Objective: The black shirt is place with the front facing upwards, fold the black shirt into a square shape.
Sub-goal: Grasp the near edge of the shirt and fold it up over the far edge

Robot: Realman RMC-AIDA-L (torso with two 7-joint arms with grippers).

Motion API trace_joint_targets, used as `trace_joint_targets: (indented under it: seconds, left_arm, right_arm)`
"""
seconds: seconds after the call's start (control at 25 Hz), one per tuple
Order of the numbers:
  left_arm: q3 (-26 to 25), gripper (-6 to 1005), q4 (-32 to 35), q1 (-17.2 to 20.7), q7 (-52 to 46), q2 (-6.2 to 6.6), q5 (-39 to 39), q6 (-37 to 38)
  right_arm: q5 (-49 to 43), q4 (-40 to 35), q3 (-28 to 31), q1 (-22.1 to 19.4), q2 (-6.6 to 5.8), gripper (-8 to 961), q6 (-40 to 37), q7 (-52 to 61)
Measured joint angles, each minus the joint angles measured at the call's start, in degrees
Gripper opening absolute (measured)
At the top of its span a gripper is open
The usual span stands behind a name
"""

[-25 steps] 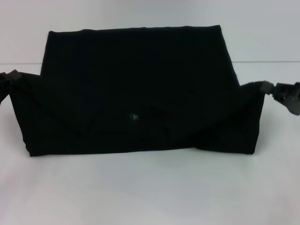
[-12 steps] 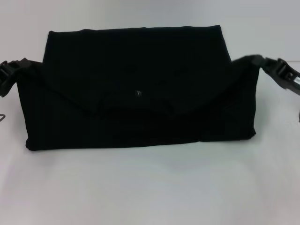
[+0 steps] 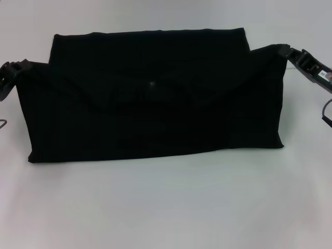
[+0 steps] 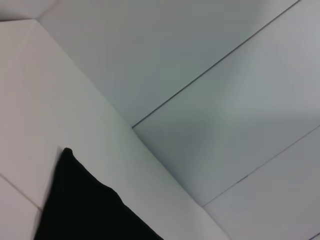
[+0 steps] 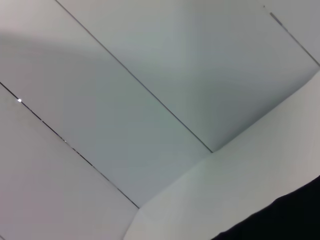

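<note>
The black shirt [image 3: 150, 104] lies across the white table, folded into a wide band, its near layer lifted and carried over the far part. No lettering shows; a small pale label speck sits near its middle. My left gripper [image 3: 19, 66] is shut on the shirt's left corner. My right gripper [image 3: 286, 52] is shut on the shirt's right corner. Both hold their corners raised above the table. A black corner of the shirt shows in the left wrist view [image 4: 85, 205] and in the right wrist view [image 5: 285, 215].
The white table [image 3: 166, 207] spreads in front of the shirt. White panelled walls [image 4: 210, 100] rise behind it. A thin cable [image 3: 326, 111] hangs by the right arm.
Both grippers have lifted the shirt's corners and carried them away from me, toward the far edge. The near fold now covers more of the far layer.
</note>
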Motion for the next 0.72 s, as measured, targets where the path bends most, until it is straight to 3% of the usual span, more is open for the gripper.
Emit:
trace_joint_targets:
  seconds: [0.52,0.72]
  left_arm:
    - [2.3,34,-0.1,-3.2,3.5,-3.72,-0.1,-13.5]
    - [2.8,37,-0.4,-4.0,9.3,-5.21,-1.8,-14.7]
  right_arm:
    - [0.5,2.1,-1.7,2.1,0.25,104,10.2,-3.5]
    - [0.5,3.3,-3.8,3.4,0.37,112,15.2,-7.5]
